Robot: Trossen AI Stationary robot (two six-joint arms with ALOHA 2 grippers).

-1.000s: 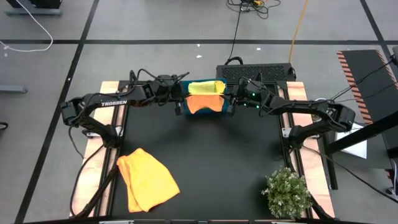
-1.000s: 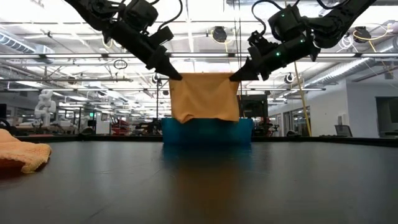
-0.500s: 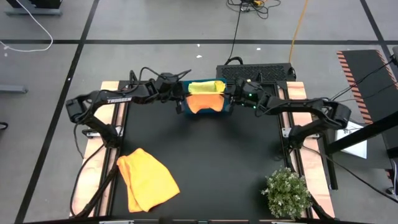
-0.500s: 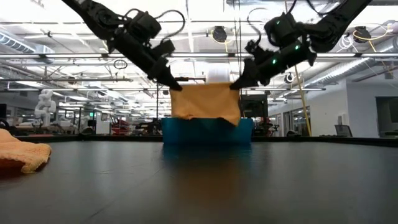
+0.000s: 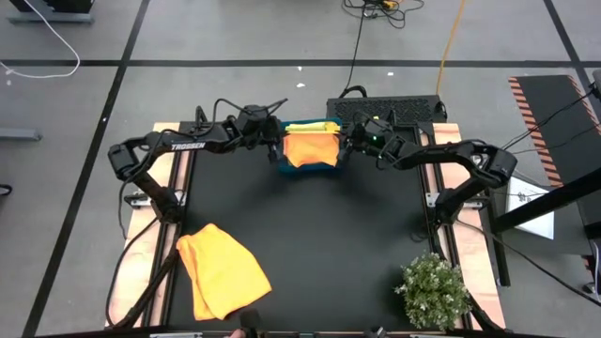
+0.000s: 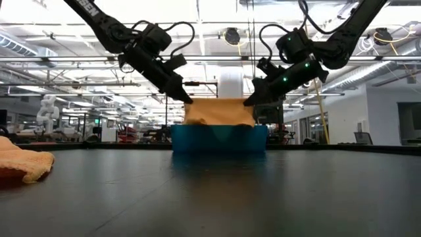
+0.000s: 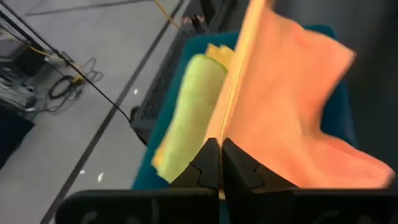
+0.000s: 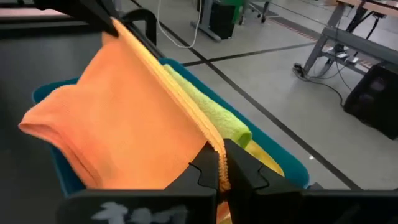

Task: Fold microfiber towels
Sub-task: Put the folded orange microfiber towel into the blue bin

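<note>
The black table [image 5: 310, 235] stands on a grey floor marked with dark lines. At its far edge sits the teal tray [image 6: 219, 139], holding a folded lime green towel [image 7: 189, 106] and a pale yellow towel [image 8: 267, 158]. The left gripper [image 5: 273, 147] and right gripper [image 5: 346, 145] each have their fingers pressed together, pinching one upper corner of the folded orange towel [image 5: 311, 149], which hangs into the tray. A second, crumpled orange towel [image 5: 222, 270] lies near the table's front left corner. A small plant [image 5: 434, 291] stands at the front right.
</note>
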